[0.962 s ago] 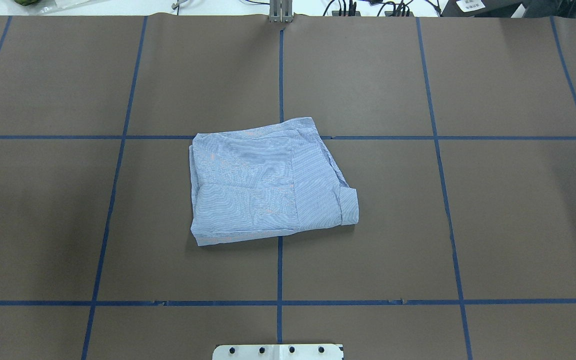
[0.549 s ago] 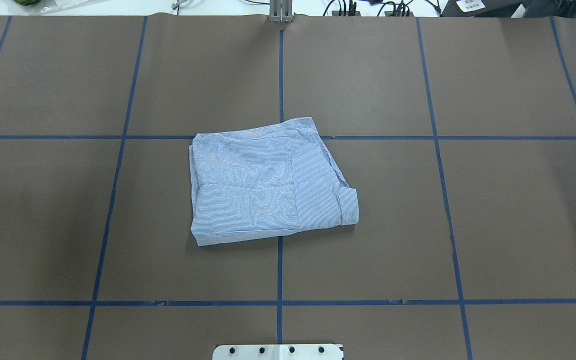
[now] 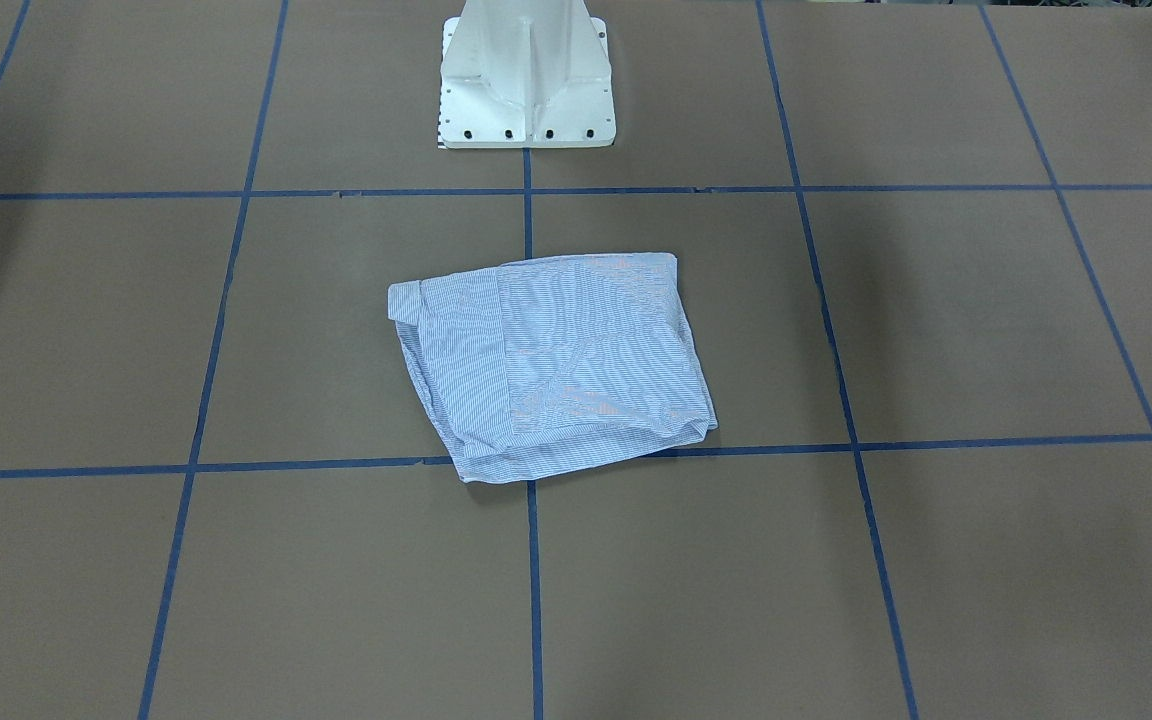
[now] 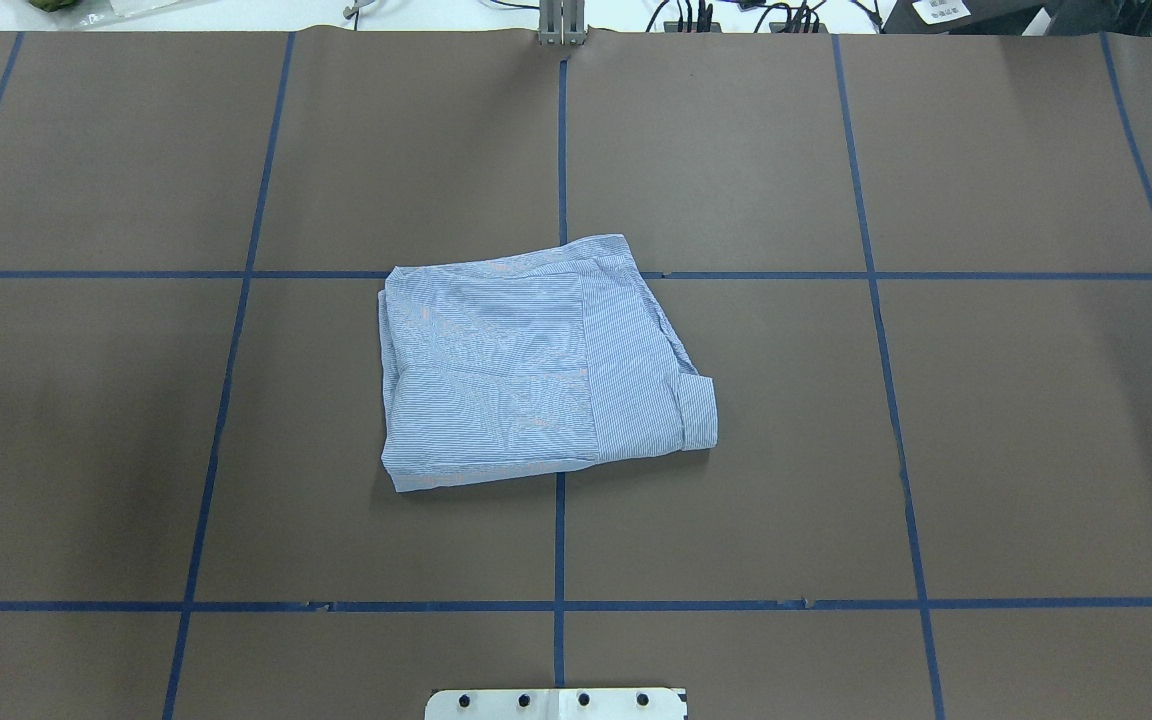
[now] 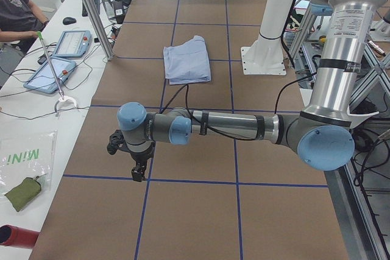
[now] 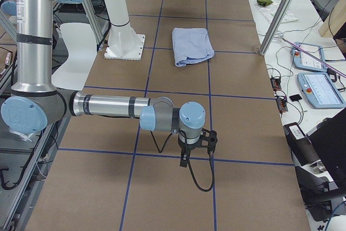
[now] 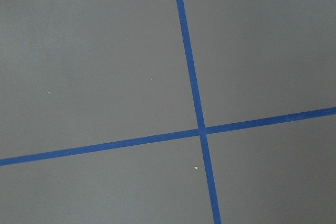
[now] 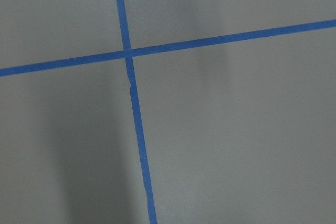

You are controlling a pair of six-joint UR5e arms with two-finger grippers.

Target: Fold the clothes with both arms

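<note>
The clothes are one light blue striped shirt (image 4: 536,365), folded into a compact packet at the middle of the table (image 3: 551,365). It lies flat and nothing touches it. My left arm (image 5: 231,127) stretches low over the table's left end, far from the shirt (image 5: 187,62). Its black gripper (image 5: 139,172) points down; it is open. My right arm (image 6: 113,105) mirrors this at the right end, its gripper (image 6: 185,160) likewise pointing down and open. Both wrist views show only brown cover and blue tape.
The white pedestal base (image 3: 526,75) stands behind the shirt. Blue tape lines (image 4: 559,540) grid the brown cover. A side bench holds tablets (image 5: 73,44), cables and a green pouch (image 5: 23,192); a seated person (image 5: 15,10) is beside it. The same bench with tablets (image 6: 319,87) runs along the table's long side.
</note>
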